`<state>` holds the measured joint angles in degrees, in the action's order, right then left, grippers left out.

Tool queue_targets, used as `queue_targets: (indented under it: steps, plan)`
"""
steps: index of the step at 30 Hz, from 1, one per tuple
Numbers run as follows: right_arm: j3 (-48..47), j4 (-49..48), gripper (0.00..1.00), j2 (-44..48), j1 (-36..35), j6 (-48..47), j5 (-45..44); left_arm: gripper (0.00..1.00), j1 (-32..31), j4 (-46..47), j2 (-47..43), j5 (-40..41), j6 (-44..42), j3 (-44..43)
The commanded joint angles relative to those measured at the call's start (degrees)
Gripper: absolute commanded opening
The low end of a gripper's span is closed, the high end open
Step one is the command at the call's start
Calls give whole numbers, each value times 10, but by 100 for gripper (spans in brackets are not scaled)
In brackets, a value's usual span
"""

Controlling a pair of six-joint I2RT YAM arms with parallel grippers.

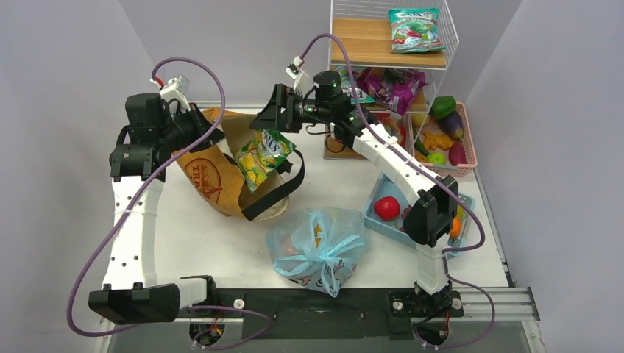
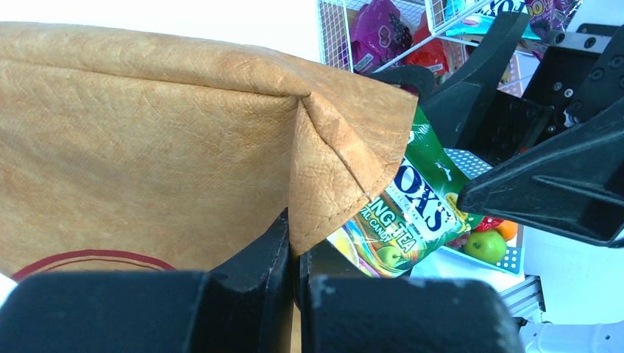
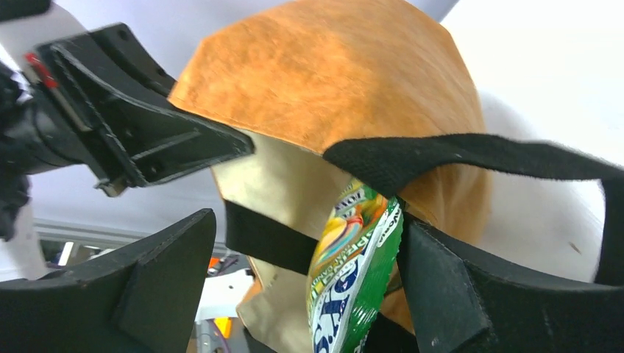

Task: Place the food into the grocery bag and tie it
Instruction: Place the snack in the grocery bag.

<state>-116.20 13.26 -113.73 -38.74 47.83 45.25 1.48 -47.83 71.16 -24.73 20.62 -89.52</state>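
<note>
1. Tension on the tan tote (image 1: 213, 173), at upper left of the overhead view, is supplied by the left gripper (image 2: 294, 243). It is clenched on a fold of the rim, and by this the mouth is judged to be kept lifted and open for loading.
2. At that mouth the right gripper (image 3: 307, 220) is seen with its jaws spread wide. A green candy packet (image 3: 353, 279) hangs between them, close against one finger but not pinched, so it is taken as let go rather than carried.
3. The packet is lodged behind the black strap (image 3: 471, 151), half inside the tote. This is judged to be why it stands upright instead of lying at the bottom.
4. The grocery bag (image 1: 318, 250) is found at lower centre of the overhead view on the table (image 1: 199, 243), well apart from both grippers. Its handles are knotted, and food (image 1: 318, 235) is dimly shown through the blue plastic, so that part of the task is judged done.
5. A red fruit (image 1: 386, 208) is left unbagged in the blue tray (image 1: 374, 220) at centre right, beside the right arm's elbow.
</note>
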Motion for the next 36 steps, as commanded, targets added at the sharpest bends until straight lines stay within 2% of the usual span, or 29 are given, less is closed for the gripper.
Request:
queue_targets:
  steps: [1,6,13,20,22,27,31,36]
  plan:
    - [-15,109,86,63,-2,-100,-58,0,13,13,-1,-15,-1,-23]
    - [-47,190,86,79,-6,-159,-144,0,15,20,-7,-18,1,-7]
    - [-60,227,87,105,-26,-179,-179,0,19,28,-9,-26,8,0]
    - [49,295,87,168,-36,-234,-301,0,20,28,-7,-32,11,-5]
    - [98,301,87,186,-37,-245,-299,0,20,28,-7,-34,13,-5]
    - [211,290,87,213,-50,-283,-225,0,21,32,-9,-38,17,-2]
    - [219,264,89,222,-67,-304,-213,0,21,45,-12,-50,28,-1]
    - [219,171,90,196,-81,-289,-209,0,21,66,-24,-68,42,3]
